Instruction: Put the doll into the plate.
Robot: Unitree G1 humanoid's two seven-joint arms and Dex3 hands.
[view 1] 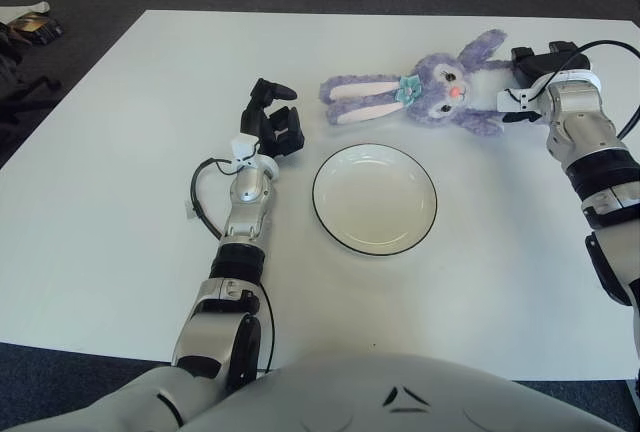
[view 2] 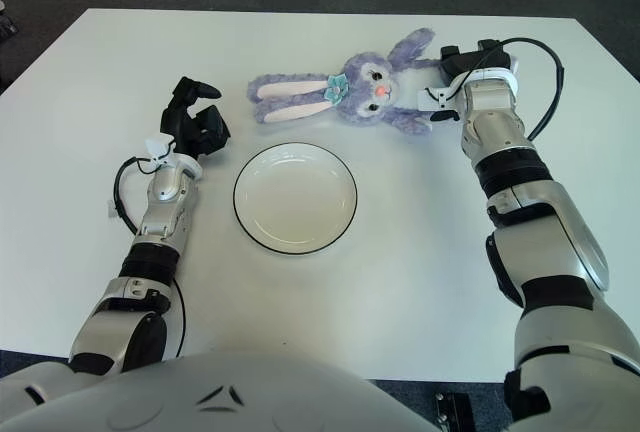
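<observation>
Right robot hand sits at the far right of the white tabletop, its dark fingers against the body end of the one purple bunny doll; whether they actually grip it I cannot tell. One doll only: it lies flat with its long ears pointing toward nine o'clock and its face turned up, just beyond the plate at about twelve o'clock from it, not touching the rim. One white plate with a dark edge lies centre, nothing in it. Left robot hand shows at ten o'clock from the plate, fingers nearly closed, holding nothing
</observation>
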